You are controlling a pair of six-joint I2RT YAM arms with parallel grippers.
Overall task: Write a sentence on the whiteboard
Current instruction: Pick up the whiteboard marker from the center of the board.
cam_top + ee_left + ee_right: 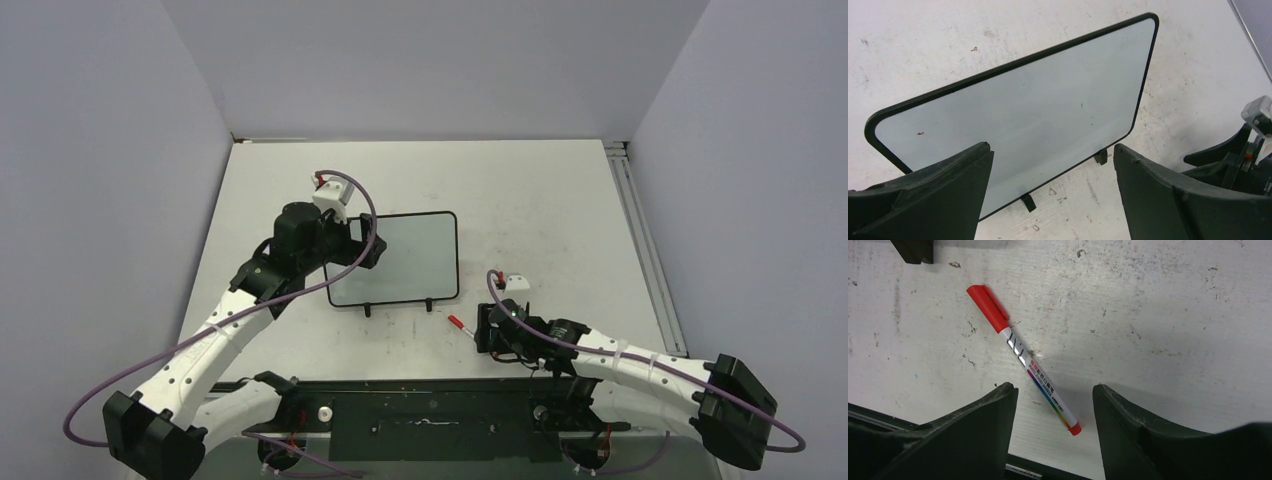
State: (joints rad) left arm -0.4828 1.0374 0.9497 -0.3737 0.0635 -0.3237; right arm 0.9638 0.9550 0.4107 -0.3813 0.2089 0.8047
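The whiteboard [400,262] stands upright mid-table, black frame, two small feet at its bottom edge. Its surface [1033,105] is blank; no sentence shows on it. My left gripper [372,250] hovers over the board's left edge, open and empty; in the left wrist view it [1053,155] spans the board's bottom edge. A red-capped white marker [1023,359] lies capped on the table, small in the top view [461,325]. My right gripper [1054,397] is open around the marker's rear end, not touching it; in the top view it [482,330] sits just right of the marker.
A black base plate [430,420] runs along the near table edge between the arm bases. A metal rail [640,240] lines the table's right side. The tabletop [540,200] is scuffed white. Grey walls enclose the back and sides.
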